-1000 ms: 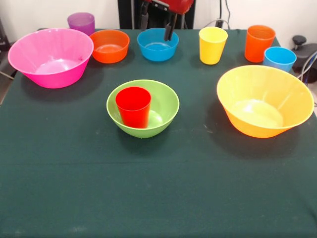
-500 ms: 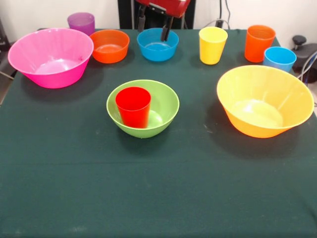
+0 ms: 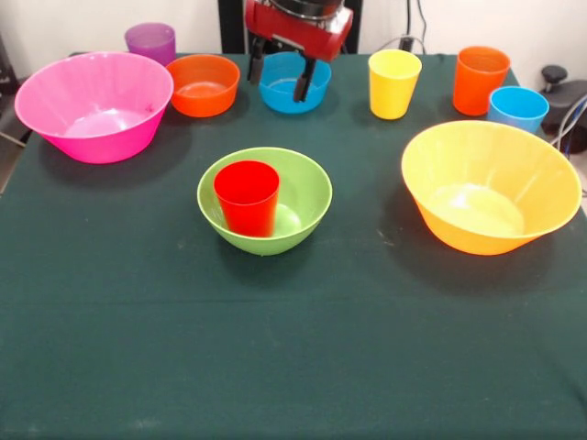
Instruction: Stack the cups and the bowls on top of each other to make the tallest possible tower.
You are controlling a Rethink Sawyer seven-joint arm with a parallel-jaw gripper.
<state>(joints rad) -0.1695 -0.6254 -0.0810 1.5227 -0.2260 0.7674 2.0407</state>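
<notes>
Front view first, taking the green bowl [image 3: 266, 203] as the landmark: it sits nearest of all the pieces, roughly mid-table, with the red cup [image 3: 247, 197] standing upright inside it, toward its left side. That pair is the only tower so far.

Right of the green bowl and a little farther back sits the large yellow-orange bowl [image 3: 491, 185], empty. Left and farther back is the large pink bowl [image 3: 94, 104], also empty.

Beyond the green bowl runs a far row: purple cup [image 3: 150, 41], small orange bowl [image 3: 203, 84], small blue bowl [image 3: 293, 82], yellow cup [image 3: 393, 82], orange cup [image 3: 480, 80] and light blue cup [image 3: 517, 108].

Straight behind the green bowl, the gripper [image 3: 278, 76] hangs over the small blue bowl, fingers apart, both still in the air well above it.

My reading: the step in hand is picking up the small blue bowl. Next it needs to come down, clamp on the wall, lift clear and carry it toward the red cup.
</notes>
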